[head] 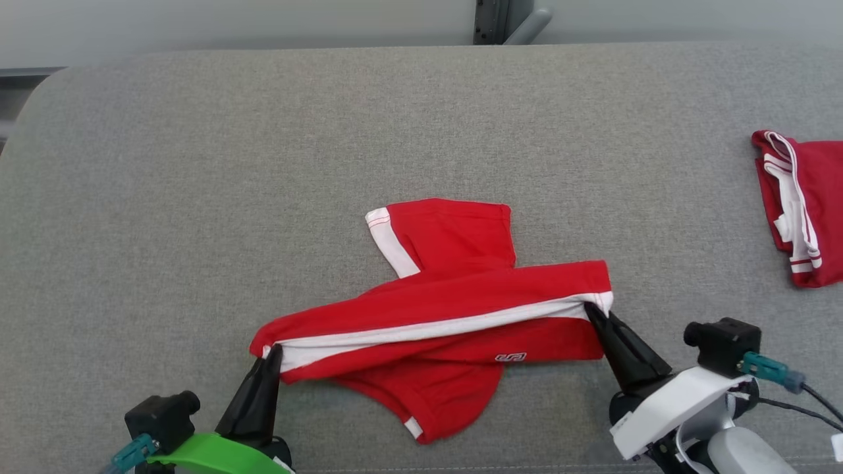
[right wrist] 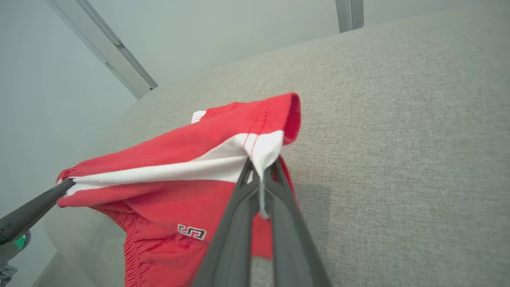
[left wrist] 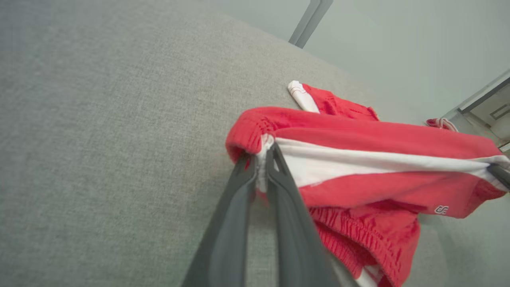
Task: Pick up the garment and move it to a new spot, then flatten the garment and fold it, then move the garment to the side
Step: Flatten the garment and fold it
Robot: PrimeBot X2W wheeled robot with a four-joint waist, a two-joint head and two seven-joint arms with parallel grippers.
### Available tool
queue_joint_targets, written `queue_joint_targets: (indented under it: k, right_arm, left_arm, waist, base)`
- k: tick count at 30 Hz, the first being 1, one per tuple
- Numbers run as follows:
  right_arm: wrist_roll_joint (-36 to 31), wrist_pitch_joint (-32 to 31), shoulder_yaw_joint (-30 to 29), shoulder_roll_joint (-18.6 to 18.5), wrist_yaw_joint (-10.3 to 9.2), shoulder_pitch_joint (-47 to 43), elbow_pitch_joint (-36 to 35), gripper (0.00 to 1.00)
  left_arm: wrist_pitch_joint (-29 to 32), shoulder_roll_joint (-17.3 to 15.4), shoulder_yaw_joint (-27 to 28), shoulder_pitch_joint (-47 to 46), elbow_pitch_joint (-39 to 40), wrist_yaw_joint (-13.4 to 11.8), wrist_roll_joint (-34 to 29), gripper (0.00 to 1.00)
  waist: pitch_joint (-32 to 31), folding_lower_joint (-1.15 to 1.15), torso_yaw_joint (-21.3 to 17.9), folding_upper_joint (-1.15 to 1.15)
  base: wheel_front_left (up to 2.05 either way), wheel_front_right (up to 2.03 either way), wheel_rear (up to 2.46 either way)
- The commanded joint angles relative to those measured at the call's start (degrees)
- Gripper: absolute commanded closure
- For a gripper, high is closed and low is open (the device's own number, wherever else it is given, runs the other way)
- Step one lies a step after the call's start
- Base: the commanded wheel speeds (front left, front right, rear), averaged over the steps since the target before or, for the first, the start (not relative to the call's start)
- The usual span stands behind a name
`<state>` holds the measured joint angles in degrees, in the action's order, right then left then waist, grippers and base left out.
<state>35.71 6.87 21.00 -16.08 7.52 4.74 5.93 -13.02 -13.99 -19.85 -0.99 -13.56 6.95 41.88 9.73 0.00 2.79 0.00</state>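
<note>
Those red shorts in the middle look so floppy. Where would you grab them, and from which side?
At the two ends of the white stripe, coming from the near side. It forms a long straight edge, so end grips keep the red shorts taut. The left gripper and right gripper are shut on them there.

A grey woven fabric surface (head: 197, 164) with rounded far corners spans the head view. Near its right edge lies a folded red-and-white garment (head: 813, 204), white stripes along its left side. Behind the far edge, a dark upright post (head: 490, 20) stands against a pale wall (head: 263, 23), with a grey rounded bar (head: 530, 25) just beside the post.
</note>
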Motion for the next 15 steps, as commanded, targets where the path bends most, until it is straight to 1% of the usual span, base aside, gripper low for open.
queue_joint_targets:
  k: [1, 7, 8, 12, 15]
  right_arm:
    - [5.08, -1.79, -0.76, -1.94, -0.07, -2.42, -5.15, 1.00]
    - [16.52, -3.48, -4.40, -6.09, -0.07, -6.78, -15.27, 1.00]
    - [16.52, -3.48, -4.40, -6.09, -0.07, -6.78, -15.27, 1.00]
    - [22.28, -3.85, -8.72, -9.22, -0.07, -10.22, -20.48, 1.00]
    - [25.29, -3.97, -11.94, -11.46, -0.09, -13.17, -23.45, 1.00]
  left_arm:
    - [1.67, -1.25, 0.19, 1.81, 5.14, -1.12, 0.49, 1.00]
    - [5.25, -2.67, 0.40, 5.80, 16.97, -3.95, 1.72, 1.00]
    - [5.25, -2.67, 0.40, 5.80, 16.97, -3.95, 1.72, 1.00]
    - [6.85, -3.38, 1.07, 8.59, 24.87, -5.92, 2.77, 1.00]
    - [8.32, -4.06, 0.88, 10.17, 30.19, -7.25, 2.70, 1.00]
  waist:
    - [-1.02, 0.00, -0.79, 0.00]
    - [-2.45, 0.00, -2.39, 0.00]
    - [-2.45, 0.00, -2.39, 0.00]
    - [-2.18, 0.00, -3.19, 0.00]
    - [-1.37, 0.00, -3.47, 0.00]
  base:
    - [0.00, 0.00, 0.00]
    - [0.00, 0.00, 0.00]
    - [0.00, 0.00, 0.00]
    - [0.00, 0.00, 0.00]
    - [0.00, 0.00, 0.00]
